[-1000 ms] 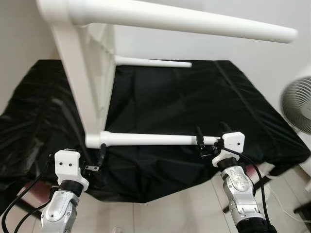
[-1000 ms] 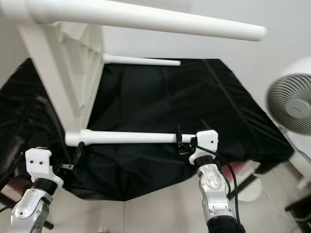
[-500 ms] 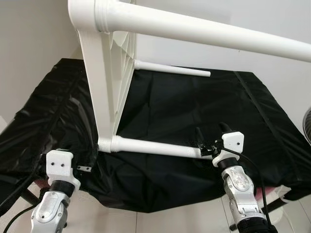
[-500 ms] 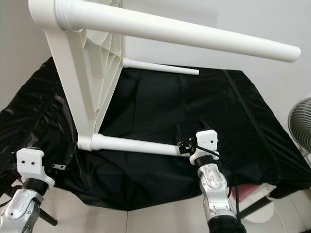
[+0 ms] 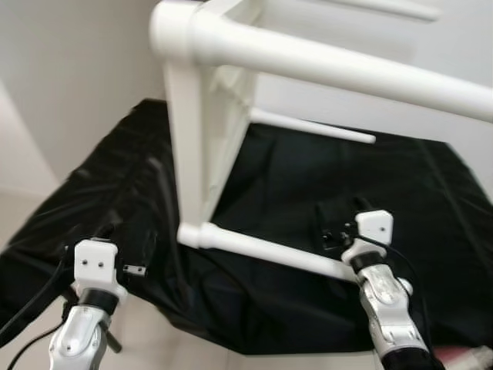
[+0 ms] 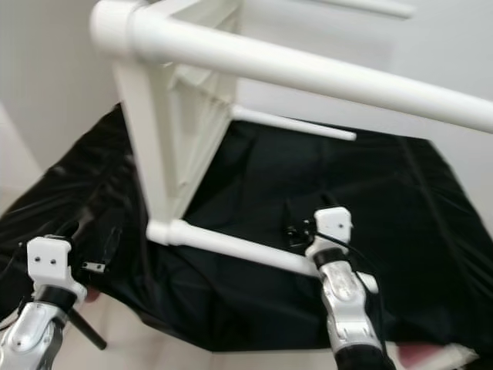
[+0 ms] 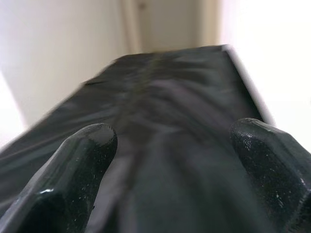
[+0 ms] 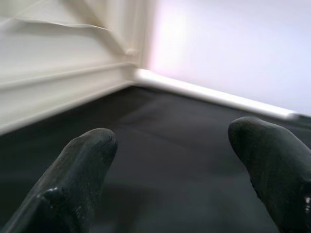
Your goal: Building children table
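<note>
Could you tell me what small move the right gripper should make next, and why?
Probably ease the right gripper down to close on the lower table leg. Its fingers are open with only black cloth between them, and the white table lies on its side, the leg beneath that gripper's wrist.

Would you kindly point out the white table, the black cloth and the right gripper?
white table (image 5: 189,146), left eye view, upright edge.
black cloth (image 5: 400,177), left eye view, bare middle.
right gripper (image 5: 337,217), left eye view, between fingertips.
</note>
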